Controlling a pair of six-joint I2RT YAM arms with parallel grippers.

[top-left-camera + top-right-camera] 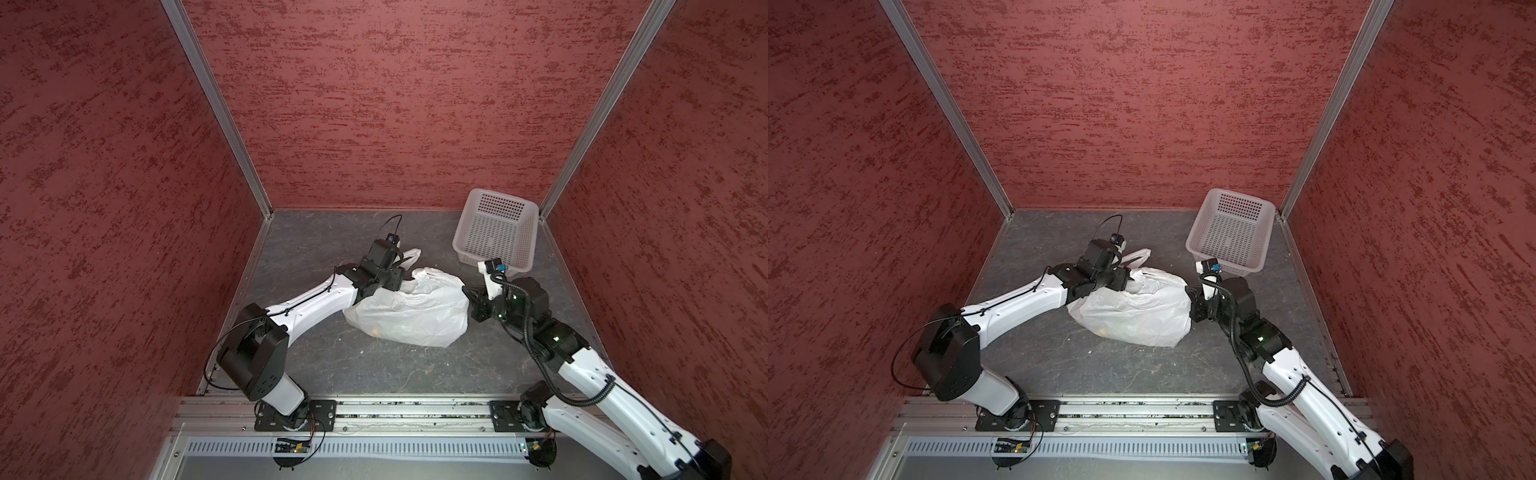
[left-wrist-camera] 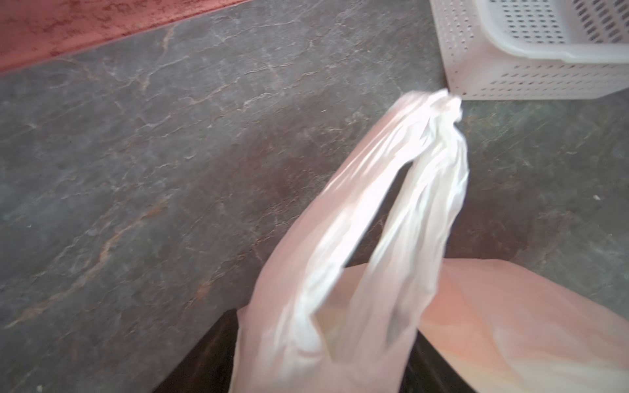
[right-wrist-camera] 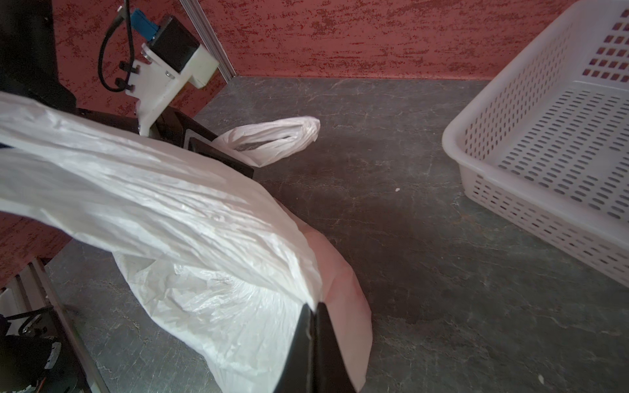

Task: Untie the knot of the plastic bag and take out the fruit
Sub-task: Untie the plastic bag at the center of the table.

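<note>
The white plastic bag (image 1: pixel 415 316) (image 1: pixel 1138 316) lies crumpled mid-table. Faint orange-yellow fruit (image 1: pixel 380 331) shows through its front; the rest is hidden inside. One handle loop (image 1: pixel 411 254) (image 2: pixel 435 177) (image 3: pixel 272 136) sticks out toward the back. My left gripper (image 1: pixel 405 277) (image 2: pixel 323 340) is at the base of that loop, open, its jaws standing apart on either side of the plastic. The knot is hidden under it. My right gripper (image 1: pixel 467 291) (image 3: pixel 315 306) is shut on the bag's right edge and pulls a fold taut.
A white perforated basket (image 1: pixel 505 194) (image 1: pixel 1237 192) (image 3: pixel 510 211) with nothing in it stands at the back right, close behind my right wrist. Red walls enclose the grey stone-patterned table (image 1: pixel 316 249) on three sides. The arm bases sit on a rail along the front.
</note>
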